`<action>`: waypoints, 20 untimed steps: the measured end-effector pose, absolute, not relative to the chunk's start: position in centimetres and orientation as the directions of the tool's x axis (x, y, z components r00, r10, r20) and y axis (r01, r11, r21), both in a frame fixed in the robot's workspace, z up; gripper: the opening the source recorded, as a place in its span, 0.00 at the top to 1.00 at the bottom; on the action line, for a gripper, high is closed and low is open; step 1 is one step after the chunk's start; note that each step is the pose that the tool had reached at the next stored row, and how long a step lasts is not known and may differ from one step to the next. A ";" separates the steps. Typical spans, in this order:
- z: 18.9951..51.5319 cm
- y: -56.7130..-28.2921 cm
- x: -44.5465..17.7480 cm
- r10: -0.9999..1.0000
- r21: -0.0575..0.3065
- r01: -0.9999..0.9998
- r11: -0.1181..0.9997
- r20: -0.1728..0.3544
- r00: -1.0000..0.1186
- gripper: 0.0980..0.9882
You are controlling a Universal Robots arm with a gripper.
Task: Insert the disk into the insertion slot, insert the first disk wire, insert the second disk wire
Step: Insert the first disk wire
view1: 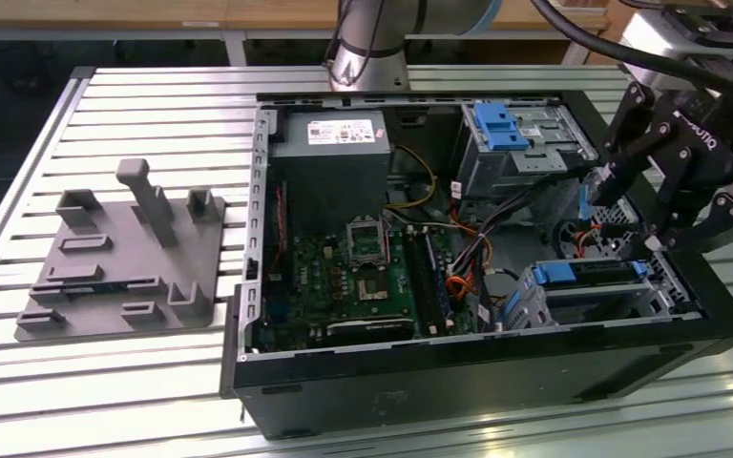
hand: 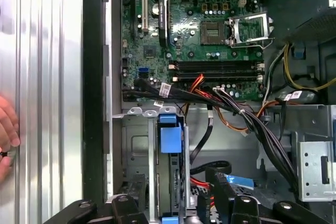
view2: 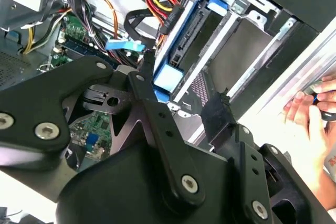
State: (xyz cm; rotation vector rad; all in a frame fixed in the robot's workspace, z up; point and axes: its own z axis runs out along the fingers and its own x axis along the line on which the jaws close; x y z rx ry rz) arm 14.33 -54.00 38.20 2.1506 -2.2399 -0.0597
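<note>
Robotics lab/workshop: slatted alu bench, opened PC case, grey jig plate, 1 robot arm

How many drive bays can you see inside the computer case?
2. The taller grey bay with the blue latch stands beside the power supply; the insertion slot, holding the disk, lies below it in the exterior view. More could hide behind cables.

In the exterior view the hand, at three o'clock of the computer case, partly hides the cables behind it. In the first wrist view its open fingers leave the disk in the insertion slot uncovered, and a person's fingers are cut by the edge.
</note>
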 end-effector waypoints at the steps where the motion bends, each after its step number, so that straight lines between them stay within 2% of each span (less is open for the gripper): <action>1: 38.1 -53.6 14.3 -0.999 0.052 -0.998 0.041 0.008 -0.041 0.40; 6: 37.9 -51.8 14.5 -0.997 0.049 -0.998 0.044 0.059 -0.041 0.40; 14: 37.6 -50.2 16.9 -0.997 0.049 -0.998 0.044 0.067 -0.040 0.40; 20: 37.3 -49.4 17.6 -0.992 0.046 -0.998 0.046 0.118 -0.041 0.40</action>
